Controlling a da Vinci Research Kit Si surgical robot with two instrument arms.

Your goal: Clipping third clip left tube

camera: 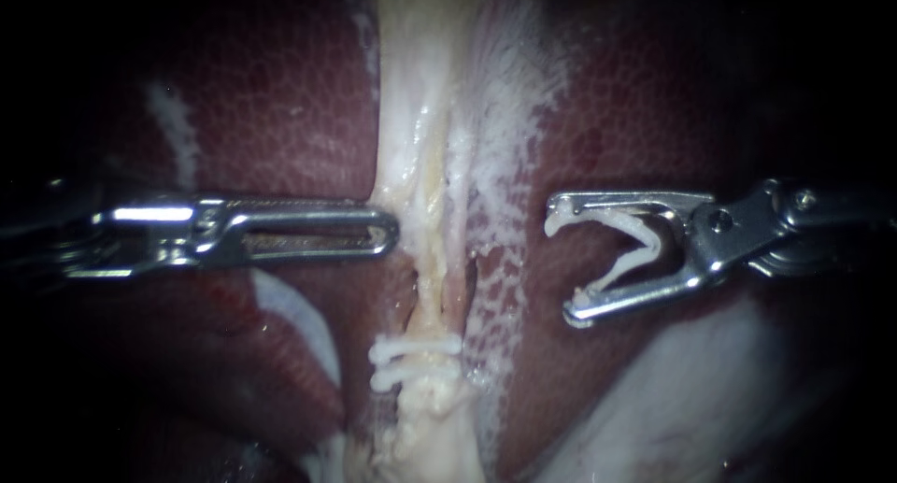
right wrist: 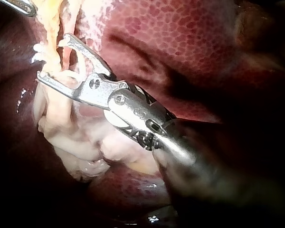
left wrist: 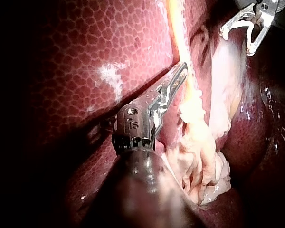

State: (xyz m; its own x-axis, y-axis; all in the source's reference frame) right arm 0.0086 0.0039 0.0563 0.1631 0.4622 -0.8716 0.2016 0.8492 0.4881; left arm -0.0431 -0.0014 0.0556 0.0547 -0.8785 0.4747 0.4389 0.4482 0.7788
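Already closed, the pincer of the left instrument reaches in level from the left and rests its tip against the left edge of the left tube; tissue there is gripped between its halves. That pale tube runs straight up and down across the liver, with two placed clips crossing it low down and a bare stretch above them. Right of the tube lies a band of webby white tissue, and beyond it the right instrument. Its pincer stands wide, a white clip seated along both halves, mouth facing the tube. So the tube lies leftward of that mouth, near but apart, its long axis square to the approach. The left instrument is nearer, yet the right one must travel.
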